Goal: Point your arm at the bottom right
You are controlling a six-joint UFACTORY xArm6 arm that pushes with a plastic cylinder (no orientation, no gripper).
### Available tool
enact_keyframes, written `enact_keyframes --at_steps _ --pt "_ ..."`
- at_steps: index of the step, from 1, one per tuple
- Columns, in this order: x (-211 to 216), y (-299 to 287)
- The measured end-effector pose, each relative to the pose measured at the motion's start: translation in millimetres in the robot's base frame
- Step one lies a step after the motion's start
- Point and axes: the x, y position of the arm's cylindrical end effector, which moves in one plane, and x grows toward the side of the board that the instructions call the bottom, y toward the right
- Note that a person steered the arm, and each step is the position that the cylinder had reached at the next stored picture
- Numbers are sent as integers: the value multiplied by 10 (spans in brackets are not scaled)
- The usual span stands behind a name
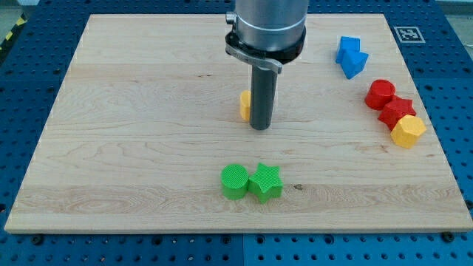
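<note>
worktop (pixel 148 111): pale wood, smooth, matt, visible grain
my rod (pixel 261 96): dark, matt
collar above rod (pixel 266 29): brushed metal, slight sheen
green star (pixel 265 182), at 6 o'clock: matt plastic look
surrounding base (pixel 29 96): blue, perforated

green cylinder (pixel 235 182) | green star (pixel 265 182) | yellow block (pixel 244 106), shape unclear

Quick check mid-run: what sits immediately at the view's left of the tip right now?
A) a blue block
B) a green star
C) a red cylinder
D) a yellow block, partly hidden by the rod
D: my tip stands near mid-board, and a yellow block peeks out from behind the rod on the view's left.
</note>
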Motion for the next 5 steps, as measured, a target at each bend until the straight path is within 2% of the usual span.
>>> enact_keyframes --at_steps 1,2,3,5 --pt "56 582" --pt "308 1068" --pt "751 1539" --pt "1315 2660"
